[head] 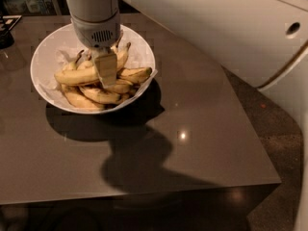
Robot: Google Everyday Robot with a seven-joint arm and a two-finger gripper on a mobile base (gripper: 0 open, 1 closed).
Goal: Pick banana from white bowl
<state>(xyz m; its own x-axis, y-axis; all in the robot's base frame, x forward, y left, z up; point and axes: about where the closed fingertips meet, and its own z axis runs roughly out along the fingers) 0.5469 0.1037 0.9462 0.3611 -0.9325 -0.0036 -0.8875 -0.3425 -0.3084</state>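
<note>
The white bowl [42, 60] sits toward the far left of a dark grey table [192, 129] and holds a loose heap of bananas. The banana [74, 76], the long and gently curved one, lies across the top of the heap on the bowl's left side, with its right end running in under the gripper [107, 77]. The gripper hangs at a slight tilt from the grey wrist housing [96, 30] over the middle of the bowl. Its tip is down among the fruit, at or just beside that right end. The gripper is part open, but I cannot tell whether it has hold of anything, because its own body hides that

The main risk is where the grip would land. A hold so near one end would likely let the long banana pivot and slide out on the lift, as the peel looks smooth. The fruit is packed touching, so the gripper could also catch a neighbour such as the shorter banana [137, 74] to the right, or take two at once. Pushing deeper could bruise the fruit, and a wedged banana could drag the bowl along
</note>
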